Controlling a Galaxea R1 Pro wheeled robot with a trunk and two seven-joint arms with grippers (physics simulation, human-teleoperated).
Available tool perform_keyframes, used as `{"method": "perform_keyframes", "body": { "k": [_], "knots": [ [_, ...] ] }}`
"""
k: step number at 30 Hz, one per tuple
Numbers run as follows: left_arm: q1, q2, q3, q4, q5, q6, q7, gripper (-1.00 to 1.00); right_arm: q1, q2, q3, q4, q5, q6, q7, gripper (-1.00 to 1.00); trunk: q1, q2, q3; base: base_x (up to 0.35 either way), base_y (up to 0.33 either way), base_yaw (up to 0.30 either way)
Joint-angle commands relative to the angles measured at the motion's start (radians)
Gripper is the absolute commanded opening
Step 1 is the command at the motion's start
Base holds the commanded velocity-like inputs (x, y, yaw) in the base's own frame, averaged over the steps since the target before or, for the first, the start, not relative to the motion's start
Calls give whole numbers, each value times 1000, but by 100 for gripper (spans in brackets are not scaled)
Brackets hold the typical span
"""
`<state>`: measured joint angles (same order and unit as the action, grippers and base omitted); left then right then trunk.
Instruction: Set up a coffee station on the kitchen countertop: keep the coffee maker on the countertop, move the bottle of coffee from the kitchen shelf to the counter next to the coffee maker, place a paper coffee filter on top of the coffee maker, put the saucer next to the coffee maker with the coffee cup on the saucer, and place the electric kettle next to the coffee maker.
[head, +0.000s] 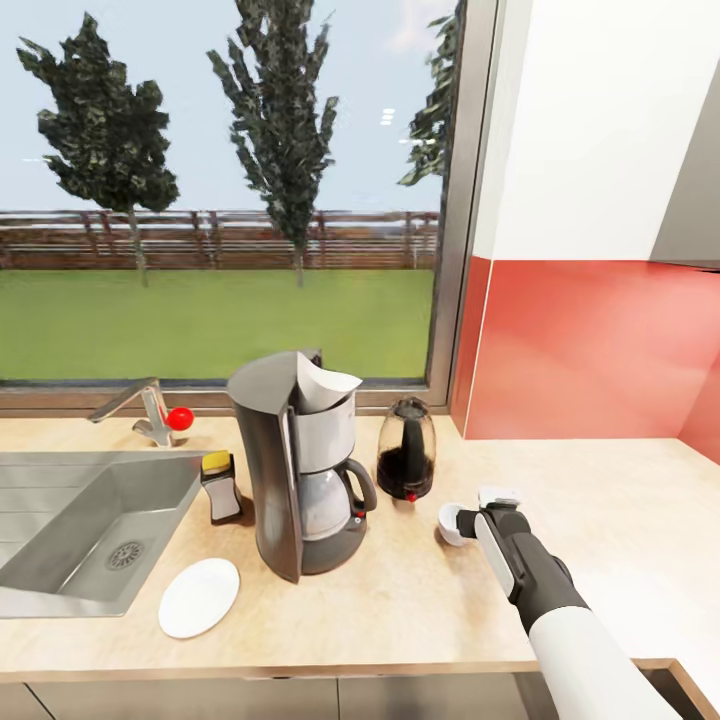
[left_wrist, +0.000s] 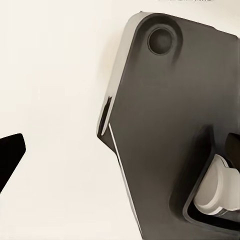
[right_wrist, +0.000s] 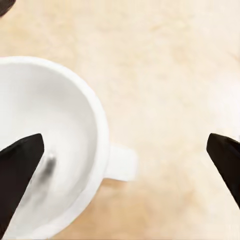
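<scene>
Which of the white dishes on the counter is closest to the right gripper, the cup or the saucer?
The coffee cup, right at the right gripper beside the electric kettle. The flat saucer lies past the coffee maker, near the sink.

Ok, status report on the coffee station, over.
Right end effector open, one finger inside the coffee cup on the countertop. Saucer bare, on the coffee maker's far side. Filter, kettle placed.

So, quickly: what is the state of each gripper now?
Left gripper: cannot be told.
Right gripper: open, fingers straddling the small white handled coffee cup, not gripping it.
</scene>
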<state>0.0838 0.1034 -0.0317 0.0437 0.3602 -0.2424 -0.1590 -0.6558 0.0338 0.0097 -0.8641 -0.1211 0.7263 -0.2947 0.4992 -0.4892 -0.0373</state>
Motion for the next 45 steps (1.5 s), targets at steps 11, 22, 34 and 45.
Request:
{"method": "perform_keyframes", "body": {
  "k": [11, 22, 34, 45],
  "knots": [
    [0, 0, -4, 2, 10, -5, -7, 100, -1, 0, 1, -2, -11, 2, -7, -100, 1, -2, -2, 7, 0, 0],
    [1, 1, -4, 2, 10, -5, -7, 100, -1, 0, 3, -3, -12, 2, -7, -100, 1, -2, -2, 0, 0, 0],
    [1, 2, -4, 2, 10, -8, -7, 100, -1, 0, 4, -10, -12, 2, -7, -100, 1, -2, -2, 0, 0, 0],
    [1, 7, -2, 0, 12, -12, -7, 100, -1, -1, -1, -139, -12, 2, -7, -100, 1, -2, -2, 0, 0, 0]
  ]
}}
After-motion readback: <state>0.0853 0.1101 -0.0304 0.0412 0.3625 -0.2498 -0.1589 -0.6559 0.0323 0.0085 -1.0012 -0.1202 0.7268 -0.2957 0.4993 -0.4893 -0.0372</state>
